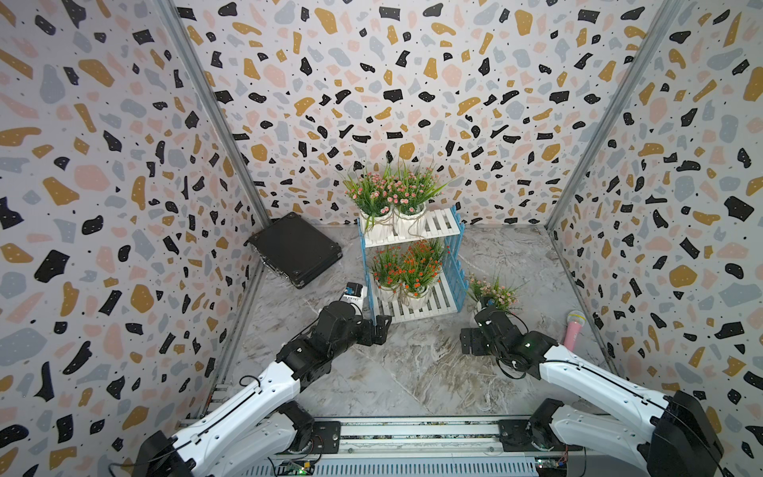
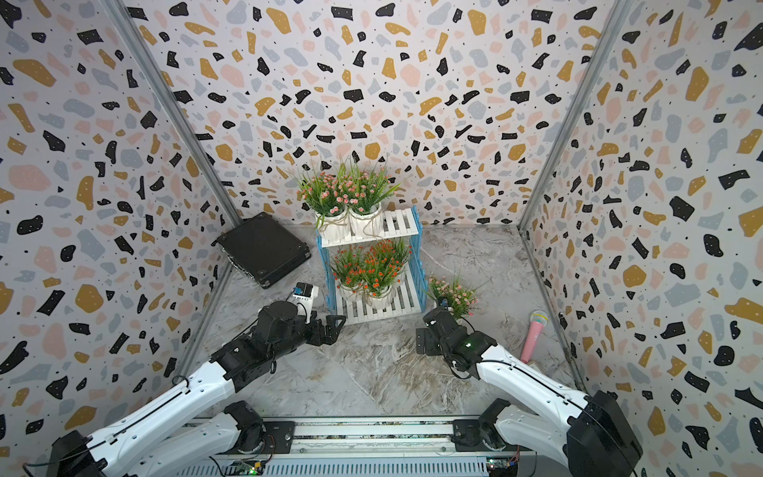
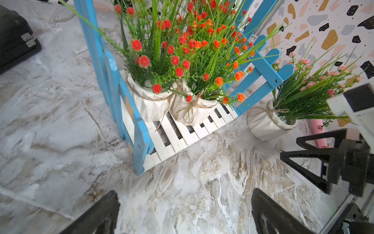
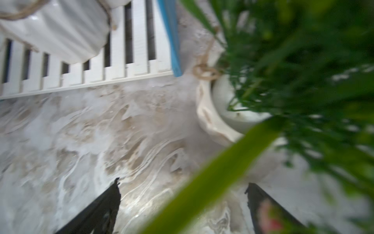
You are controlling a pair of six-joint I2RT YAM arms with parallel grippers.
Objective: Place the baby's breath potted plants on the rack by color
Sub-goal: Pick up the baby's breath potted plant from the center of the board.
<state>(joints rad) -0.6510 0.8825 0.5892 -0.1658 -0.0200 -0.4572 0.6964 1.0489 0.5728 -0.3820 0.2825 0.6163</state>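
Note:
The rack (image 1: pixel 453 252) (image 2: pixel 417 243) stands at the back middle of the floor. Two pink baby's breath potted plants (image 1: pixel 373 198) (image 1: pixel 413 194) sit on its top tier. Orange-red ones (image 1: pixel 415 274) (image 3: pixel 151 107) fill the lower tier. Another pink plant (image 1: pixel 495 293) (image 2: pixel 454 295) (image 3: pixel 265 125) (image 4: pixel 210 113) stands on the floor just right of the rack. My right gripper (image 1: pixel 470 340) (image 2: pixel 425 340) (image 3: pixel 289 146) (image 4: pixel 182 184) is open and low beside that pot, apart from it. My left gripper (image 1: pixel 382 326) (image 2: pixel 334 326) (image 3: pixel 184 194) hangs open and empty before the rack's front left corner.
A flat black case (image 1: pixel 295 250) (image 2: pixel 264 247) leans in the back left corner. A pink toy microphone (image 1: pixel 574 330) (image 2: pixel 534 334) lies by the right wall. Patterned walls close in three sides. Grass blades of the floor plant cross the right wrist view.

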